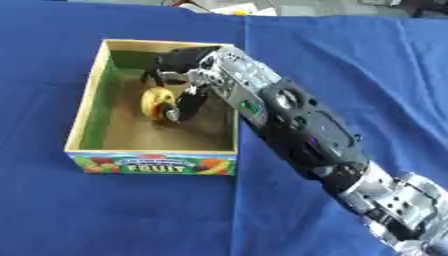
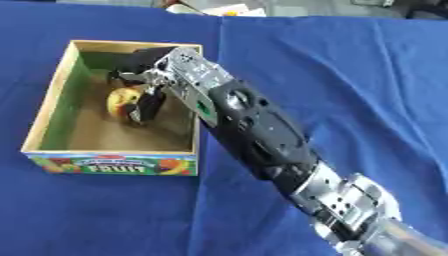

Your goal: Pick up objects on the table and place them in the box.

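Right arm reached in from lower right across the blue cloth-covered table (image 1: 350, 60), its black-and-silver right hand (image 1: 188, 67) down inside the open wooden box with the colourful "FRUIT" label on its front (image 1: 156, 164). Fingers (image 1: 188, 105) were curled around a small round yellow fruit-like object with some red on it (image 1: 156, 102), which sat low in the box just left of centre; whether it touched the floor was unclear.

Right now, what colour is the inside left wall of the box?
Green, clearest on the box in the left eye view.
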